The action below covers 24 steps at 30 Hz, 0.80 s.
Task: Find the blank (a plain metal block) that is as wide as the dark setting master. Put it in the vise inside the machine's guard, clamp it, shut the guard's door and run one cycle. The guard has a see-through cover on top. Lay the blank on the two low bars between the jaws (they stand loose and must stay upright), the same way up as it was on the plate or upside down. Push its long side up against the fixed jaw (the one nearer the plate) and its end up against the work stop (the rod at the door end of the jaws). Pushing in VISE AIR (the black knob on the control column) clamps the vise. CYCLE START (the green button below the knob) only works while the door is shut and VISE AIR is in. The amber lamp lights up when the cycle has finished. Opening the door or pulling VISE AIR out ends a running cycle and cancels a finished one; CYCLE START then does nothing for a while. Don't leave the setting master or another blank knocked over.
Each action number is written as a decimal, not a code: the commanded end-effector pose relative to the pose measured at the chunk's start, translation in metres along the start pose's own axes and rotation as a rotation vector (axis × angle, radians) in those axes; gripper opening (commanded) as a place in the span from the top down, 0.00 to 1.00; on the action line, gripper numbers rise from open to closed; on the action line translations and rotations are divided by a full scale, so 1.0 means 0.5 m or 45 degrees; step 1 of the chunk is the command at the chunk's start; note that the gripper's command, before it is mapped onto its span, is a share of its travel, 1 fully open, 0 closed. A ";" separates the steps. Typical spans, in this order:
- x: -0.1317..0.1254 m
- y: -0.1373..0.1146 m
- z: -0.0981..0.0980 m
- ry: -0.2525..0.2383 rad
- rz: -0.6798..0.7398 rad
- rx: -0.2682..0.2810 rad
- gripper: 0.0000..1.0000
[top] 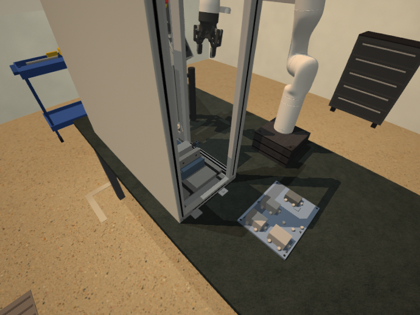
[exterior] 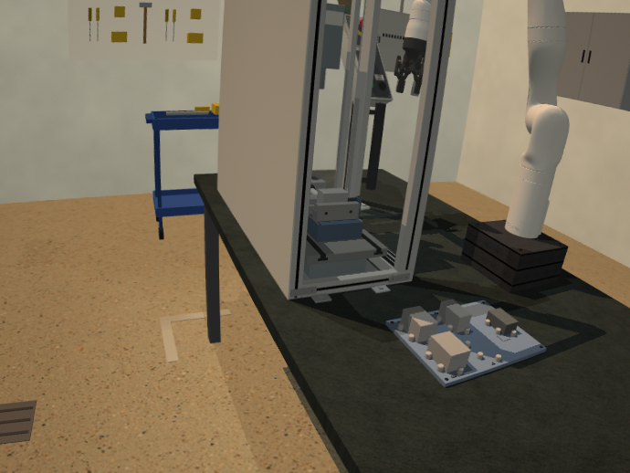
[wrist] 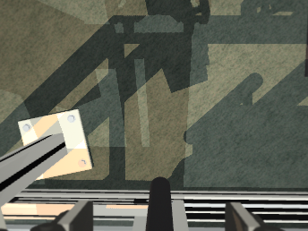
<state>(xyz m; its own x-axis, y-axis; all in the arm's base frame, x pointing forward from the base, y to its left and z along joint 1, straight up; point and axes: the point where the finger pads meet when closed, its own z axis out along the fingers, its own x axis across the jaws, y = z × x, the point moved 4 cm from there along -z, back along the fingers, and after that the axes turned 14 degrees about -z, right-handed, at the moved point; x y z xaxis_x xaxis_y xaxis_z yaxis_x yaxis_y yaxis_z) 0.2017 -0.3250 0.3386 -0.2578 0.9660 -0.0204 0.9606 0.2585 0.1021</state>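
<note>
My gripper (top: 206, 53) (exterior: 407, 91) (wrist: 161, 217) is open and empty, high up at the guard's robot side. In the wrist view a black round-ended bar (wrist: 159, 201) on a grey profile shows between the fingertips; I cannot tell its distance or whether it is touched. The dark setting master (top: 293, 197) (exterior: 502, 320) stands on the plate (top: 308, 211) (exterior: 524, 346). Three lighter blanks stand there too: one (top: 271, 205) (exterior: 455, 318), another (top: 259, 224) (exterior: 422, 327), and the largest-looking (top: 279, 236) (exterior: 448, 351). The vise jaw (top: 190, 158) (exterior: 335, 210) shows inside; the bars, the work stop and the door's state are unclear.
The guard's solid side panel (top: 125, 101) (exterior: 264, 127) and upright posts (top: 242, 91) (exterior: 425, 137) enclose the vise. The control panel with the black knob (exterior: 380, 84) stands beyond the guard. The robot's base block (top: 281, 142) (exterior: 513, 254) is at the right.
</note>
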 end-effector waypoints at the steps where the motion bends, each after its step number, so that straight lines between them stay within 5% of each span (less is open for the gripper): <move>1: -0.001 0.000 0.000 -0.002 0.000 -0.001 0.20; 6: 0.002 -0.010 0.099 -0.002 0.000 -0.001 0.20; 24: 0.002 -0.012 0.116 -0.002 0.000 -0.001 0.20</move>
<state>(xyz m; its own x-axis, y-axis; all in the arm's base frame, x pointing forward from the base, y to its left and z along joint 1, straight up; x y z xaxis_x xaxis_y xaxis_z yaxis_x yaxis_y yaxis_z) 0.2017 -0.3248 0.2830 -0.2578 0.9660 -0.0203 0.9606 0.2585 0.1020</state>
